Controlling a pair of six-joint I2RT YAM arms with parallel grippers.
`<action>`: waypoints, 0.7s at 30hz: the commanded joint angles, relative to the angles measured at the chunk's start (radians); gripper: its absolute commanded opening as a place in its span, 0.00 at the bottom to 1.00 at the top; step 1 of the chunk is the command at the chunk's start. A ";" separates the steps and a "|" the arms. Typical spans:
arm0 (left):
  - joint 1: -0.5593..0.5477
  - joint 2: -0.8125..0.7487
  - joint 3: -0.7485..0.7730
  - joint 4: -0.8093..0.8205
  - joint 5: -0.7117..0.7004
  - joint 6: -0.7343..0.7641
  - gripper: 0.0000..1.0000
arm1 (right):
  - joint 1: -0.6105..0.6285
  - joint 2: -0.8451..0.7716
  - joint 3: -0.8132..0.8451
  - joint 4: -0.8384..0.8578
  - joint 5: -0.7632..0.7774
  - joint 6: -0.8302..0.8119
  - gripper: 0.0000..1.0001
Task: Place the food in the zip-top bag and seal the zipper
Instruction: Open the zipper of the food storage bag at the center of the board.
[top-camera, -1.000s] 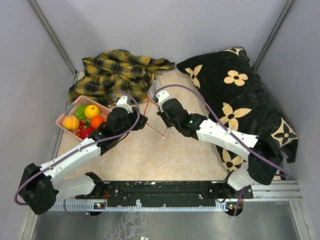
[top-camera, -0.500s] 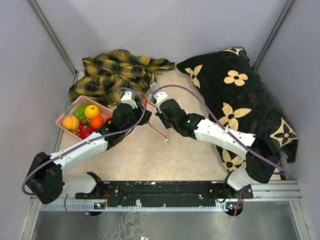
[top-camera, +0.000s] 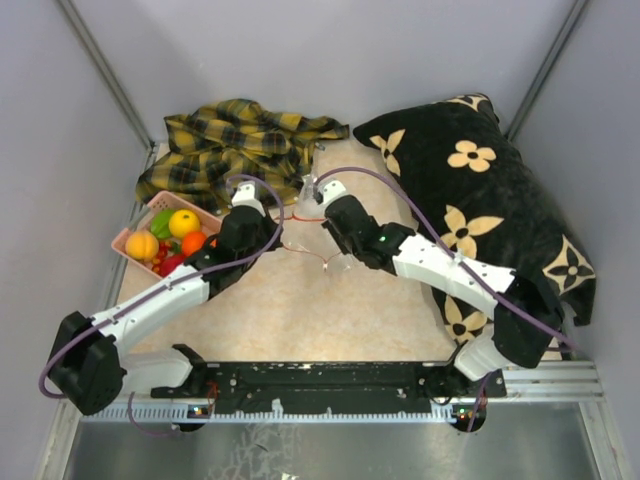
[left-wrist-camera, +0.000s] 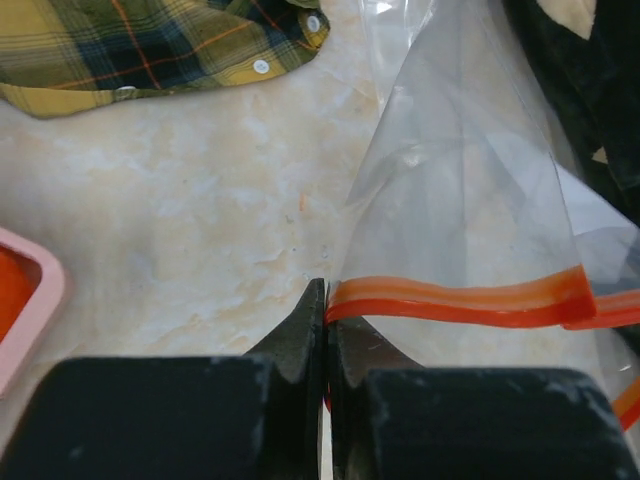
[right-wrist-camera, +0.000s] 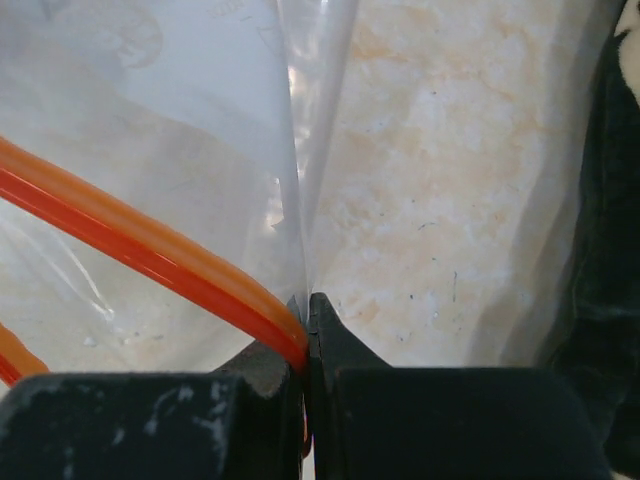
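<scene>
Red zipper strip (left-wrist-camera: 460, 297) on the clear zip-top bag (left-wrist-camera: 470, 180) is what you grip, so hold both pinches firm and draw them apart to gape the mouth without slipping. Your left gripper (left-wrist-camera: 326, 315) is clamped on one stretch of the strip, your right gripper (right-wrist-camera: 305, 315) on another stretch. The bag spans between them; the toy fruit (top-camera: 183, 222) sits in the pink basket (top-camera: 122, 238), left of your left gripper

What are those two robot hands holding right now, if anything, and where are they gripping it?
Both hold the zip-top bag: the left hand and the right hand each pinch its red zipper strip at the mouth.
</scene>
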 joint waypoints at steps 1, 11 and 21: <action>0.024 -0.032 -0.025 -0.075 -0.060 0.011 0.02 | -0.045 -0.078 0.034 -0.021 0.038 -0.003 0.00; 0.032 -0.012 0.000 -0.073 0.107 -0.014 0.07 | -0.073 -0.089 0.039 -0.015 -0.094 0.010 0.00; 0.033 -0.065 0.008 -0.026 0.218 -0.049 0.36 | -0.073 -0.061 0.059 -0.022 -0.105 0.007 0.00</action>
